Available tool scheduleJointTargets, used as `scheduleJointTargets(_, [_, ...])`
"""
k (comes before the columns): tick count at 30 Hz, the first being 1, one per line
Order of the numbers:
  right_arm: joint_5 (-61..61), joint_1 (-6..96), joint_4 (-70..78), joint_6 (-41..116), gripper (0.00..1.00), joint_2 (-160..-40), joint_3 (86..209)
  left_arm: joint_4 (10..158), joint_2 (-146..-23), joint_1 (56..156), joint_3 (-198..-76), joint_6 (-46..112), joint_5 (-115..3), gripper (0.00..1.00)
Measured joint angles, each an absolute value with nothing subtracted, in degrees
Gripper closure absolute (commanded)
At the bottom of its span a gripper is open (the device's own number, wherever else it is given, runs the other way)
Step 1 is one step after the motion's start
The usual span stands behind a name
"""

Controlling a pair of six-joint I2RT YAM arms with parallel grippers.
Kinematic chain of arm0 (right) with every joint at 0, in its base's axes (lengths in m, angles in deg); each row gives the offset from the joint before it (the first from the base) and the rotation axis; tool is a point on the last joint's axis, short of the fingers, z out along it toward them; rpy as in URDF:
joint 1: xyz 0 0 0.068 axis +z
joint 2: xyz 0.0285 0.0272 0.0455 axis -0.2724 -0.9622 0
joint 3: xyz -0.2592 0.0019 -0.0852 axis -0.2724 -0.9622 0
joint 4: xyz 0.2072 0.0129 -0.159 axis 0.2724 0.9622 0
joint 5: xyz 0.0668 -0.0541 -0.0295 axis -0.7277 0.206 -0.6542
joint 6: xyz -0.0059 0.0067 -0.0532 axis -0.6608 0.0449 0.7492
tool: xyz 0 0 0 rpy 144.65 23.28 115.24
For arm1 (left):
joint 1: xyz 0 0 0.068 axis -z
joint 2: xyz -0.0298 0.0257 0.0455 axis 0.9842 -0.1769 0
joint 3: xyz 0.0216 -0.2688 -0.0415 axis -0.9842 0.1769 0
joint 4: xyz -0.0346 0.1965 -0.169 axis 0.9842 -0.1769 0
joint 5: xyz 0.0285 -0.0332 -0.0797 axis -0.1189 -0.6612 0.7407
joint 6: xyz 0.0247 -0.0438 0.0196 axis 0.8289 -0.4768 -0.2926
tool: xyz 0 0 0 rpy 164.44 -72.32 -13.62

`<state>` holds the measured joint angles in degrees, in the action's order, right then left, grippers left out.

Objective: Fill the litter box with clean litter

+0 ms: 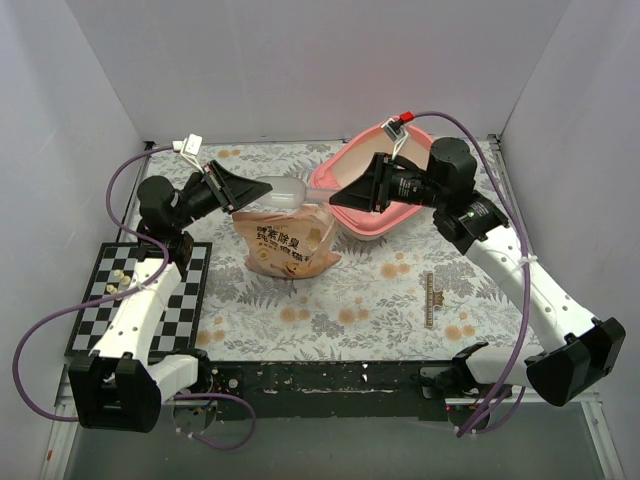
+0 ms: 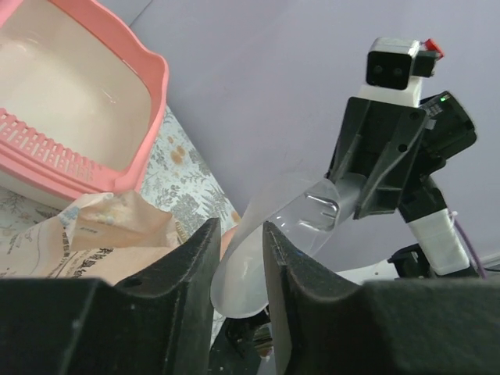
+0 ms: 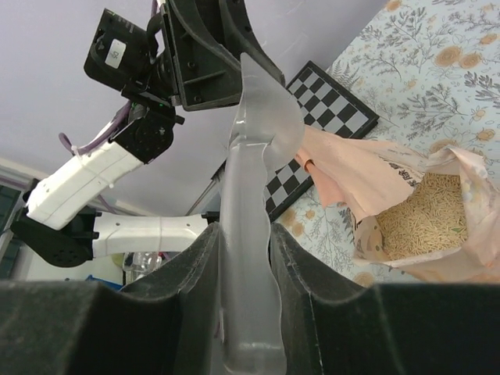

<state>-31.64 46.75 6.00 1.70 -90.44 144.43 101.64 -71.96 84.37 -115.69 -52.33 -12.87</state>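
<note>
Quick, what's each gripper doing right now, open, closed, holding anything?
The left gripper is opening around the scoop.
The right gripper is closed on the scoop.

Both arms lean in toward the clear scoop (image 1: 285, 192) from opposite sides, their white links slanting up from the bases and their wrists bent level. The left gripper (image 1: 247, 190) points right, fingers (image 2: 195, 266) opening around one end. The right gripper (image 1: 335, 198) points left, fingers (image 3: 187, 273) clamped on the other end.
</note>
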Motion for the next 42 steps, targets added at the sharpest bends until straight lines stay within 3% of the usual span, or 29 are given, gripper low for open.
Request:
scheduleJointTargets(3, [-30.3,47.4,10.4,4.4,0.99,-90.4,146.9,99.8,-71.9,84.4,-116.0,-49.4,-12.4,0.44])
scheduleJointTargets(9, [-23.2,47.2,25.6,13.4,0.99,-89.9,155.5,92.3,-68.8,84.4,-116.7,-39.5,-10.7,0.31])
scheduleJointTargets(17, [-15.1,46.1,39.5,20.7,0.99,-82.7,156.1,79.0,-65.8,85.8,-121.9,-19.1,-9.2,0.28])
scheduleJointTargets(26, [-11.8,46.1,47.4,25.3,0.99,-79.4,156.1,67.9,-64.0,89.9,-124.0,3.3,-17.4,0.27])
scheduleJointTargets(42, [-11.6,46.1,51.3,28.3,0.99,-81.1,156.9,61.3,-68.6,97.7,-122.6,18.8,-22.6,0.31])
